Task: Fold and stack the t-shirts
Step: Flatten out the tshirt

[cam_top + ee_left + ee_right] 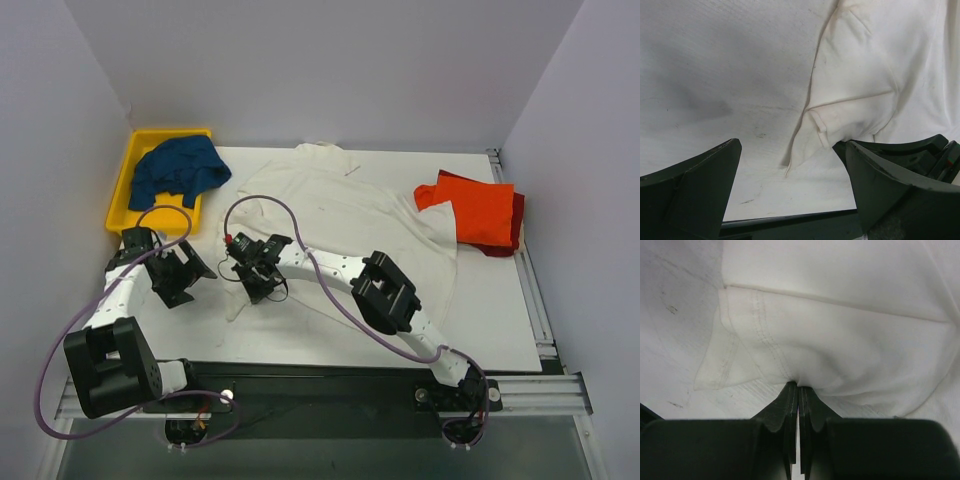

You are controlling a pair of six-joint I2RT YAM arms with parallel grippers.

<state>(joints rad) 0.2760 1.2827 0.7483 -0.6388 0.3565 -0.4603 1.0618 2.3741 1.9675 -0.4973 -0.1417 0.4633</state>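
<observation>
A large off-white t-shirt (345,215) lies spread and wrinkled over the middle of the white table. My right gripper (255,275) is at its near-left edge. In the right wrist view it (798,386) is shut on a bunched fold of the shirt (840,340) by a stitched hem. My left gripper (190,275) is open and empty, just left of that edge. In the left wrist view it (792,185) hovers over bare table, and a corner of the shirt (807,145) lies on the table below. An orange-red shirt (480,210) lies on a dark red one (517,228) at the right. A dark blue shirt (180,168) lies in the bin.
A yellow plastic bin (125,185) stands at the back left of the table. The table's near edge (350,365) runs just in front of the arm bases. Grey walls close the left, back and right sides.
</observation>
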